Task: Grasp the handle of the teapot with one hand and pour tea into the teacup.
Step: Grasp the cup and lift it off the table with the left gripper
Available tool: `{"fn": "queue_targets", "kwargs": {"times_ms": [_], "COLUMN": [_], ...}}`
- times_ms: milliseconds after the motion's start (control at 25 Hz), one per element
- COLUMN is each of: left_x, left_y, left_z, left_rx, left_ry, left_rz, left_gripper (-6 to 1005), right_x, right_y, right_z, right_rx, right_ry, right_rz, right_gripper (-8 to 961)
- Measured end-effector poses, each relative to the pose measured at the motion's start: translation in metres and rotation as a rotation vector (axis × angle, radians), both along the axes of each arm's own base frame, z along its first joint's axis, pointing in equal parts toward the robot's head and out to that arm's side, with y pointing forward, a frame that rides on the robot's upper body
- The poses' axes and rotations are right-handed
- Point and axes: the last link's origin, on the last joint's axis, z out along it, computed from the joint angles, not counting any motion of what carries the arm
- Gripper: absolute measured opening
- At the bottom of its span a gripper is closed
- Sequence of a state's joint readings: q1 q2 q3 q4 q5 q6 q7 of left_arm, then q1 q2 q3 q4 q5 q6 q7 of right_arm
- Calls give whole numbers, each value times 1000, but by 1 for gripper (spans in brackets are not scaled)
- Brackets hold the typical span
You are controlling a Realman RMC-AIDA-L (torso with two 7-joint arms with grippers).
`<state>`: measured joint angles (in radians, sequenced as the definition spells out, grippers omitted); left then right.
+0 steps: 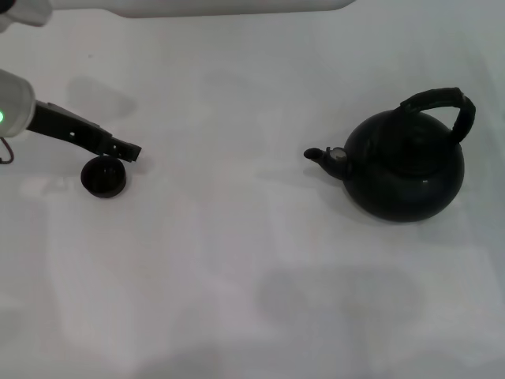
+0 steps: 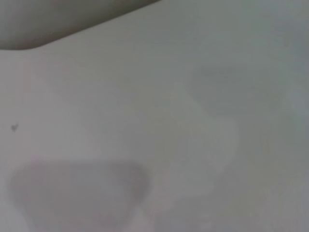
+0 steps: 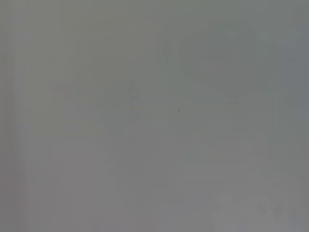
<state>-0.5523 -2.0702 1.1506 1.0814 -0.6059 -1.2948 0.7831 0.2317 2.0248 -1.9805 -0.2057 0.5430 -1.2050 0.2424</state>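
We see the left gripper [image 1: 130, 150] at the far left, its tip just beside the teacup [image 1: 103, 175]; we cannot tell how it is set. The arm reaches in low from the left edge. Well apart on the right, the teapot [image 1: 404, 164] stands upright on the table [image 1: 237, 276], handle [image 1: 439, 103] arched above, spout pointing left.

**What you can count here**

You have one teapot [image 1: 406, 170] on the white table [image 1: 237, 268]. It has one handle [image 1: 439, 104] on top and one short spout [image 1: 319, 155]. You have one teacup [image 1: 103, 175], small and black. You can see one robot arm, the left gripper [image 1: 132, 151], beside the cup. That makes two black dishes and one arm in all.
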Motion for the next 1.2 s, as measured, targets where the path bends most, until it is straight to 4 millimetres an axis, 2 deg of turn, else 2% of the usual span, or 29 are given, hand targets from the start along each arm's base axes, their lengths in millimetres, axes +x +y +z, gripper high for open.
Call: {"fn": "queue_targets", "kwargs": {"times_ms": [200, 800, 1200], "left_x": [1, -6, -7], "left_y": [-1, -4, -6], "left_z": [-10, -8, -11], "left_rx": [-38, -71, -79], "left_ry": [11, 89, 83], "left_rz": [2, 24, 35], "left_gripper": [886, 888, 888], "right_x": [1, 2, 2], "right_y": [0, 0, 0], "right_z": [1, 2, 1], "right_rx": [3, 4, 1], "right_ry": [0, -2, -3], "right_rz": [-3, -6, -6], "right_gripper": [868, 868, 868]}}
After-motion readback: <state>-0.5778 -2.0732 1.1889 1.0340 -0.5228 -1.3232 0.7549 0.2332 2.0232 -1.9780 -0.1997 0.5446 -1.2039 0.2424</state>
